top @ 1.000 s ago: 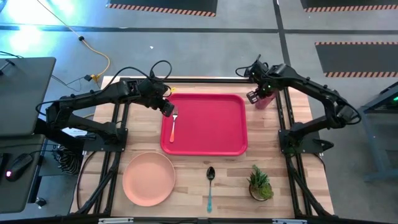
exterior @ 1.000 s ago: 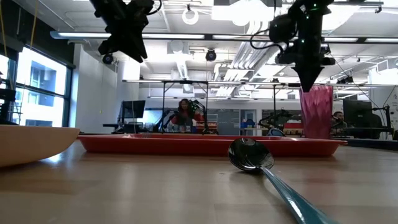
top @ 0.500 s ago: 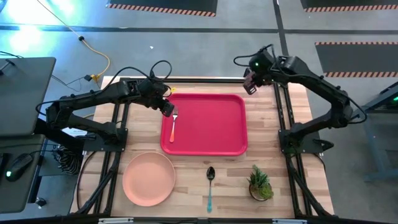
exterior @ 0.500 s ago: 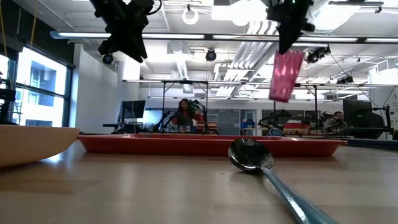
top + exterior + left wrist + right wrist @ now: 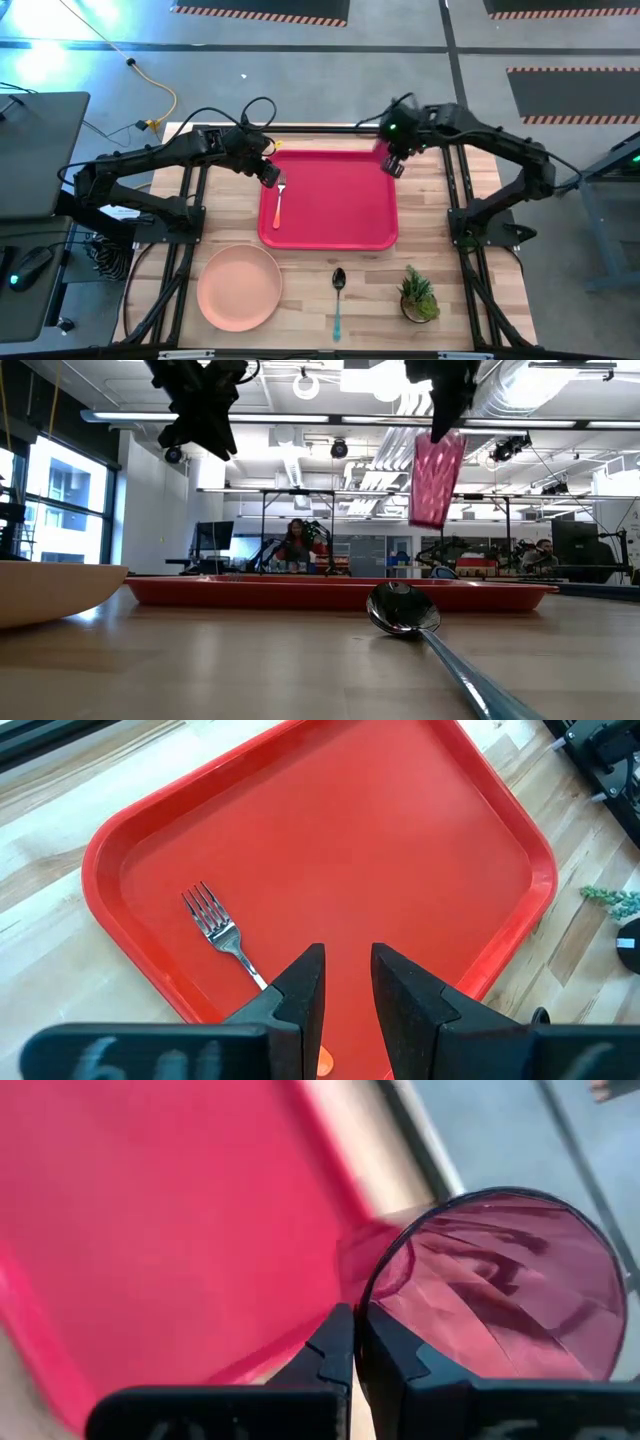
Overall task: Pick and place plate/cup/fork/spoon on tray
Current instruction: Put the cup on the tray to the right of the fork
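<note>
My right gripper [image 5: 392,164] is shut on the red-pink cup [image 5: 436,480] and holds it in the air over the far right corner of the red tray [image 5: 345,215]. My left gripper [image 5: 347,980] hovers open and empty over the tray's left edge, above the orange-handled fork [image 5: 212,916]. The fork lies flat in the tray [image 5: 278,202]. The peach plate [image 5: 238,288] and the blue-handled spoon [image 5: 338,294] lie on the table near its front edge. My right gripper holds the cup by its rim [image 5: 372,1292], with one finger [image 5: 390,1355] inside and the other finger [image 5: 335,1350] outside. The fingers come from above. The cup hangs below them, lifted clear and slightly tilted [image 5: 436,480].
A small potted green plant [image 5: 418,294] stands at the front right, beside the spoon. The tray's middle and right parts are bare red surface [image 5: 380,850]. A person sits far back in the room [image 5: 298,542].
My right gripper has lifted the cup off the table beside the tray's far right corner and carried it toward the table's left, over the tray's corner. The cup has gone from standing upright to hanging slightly tilted.
</note>
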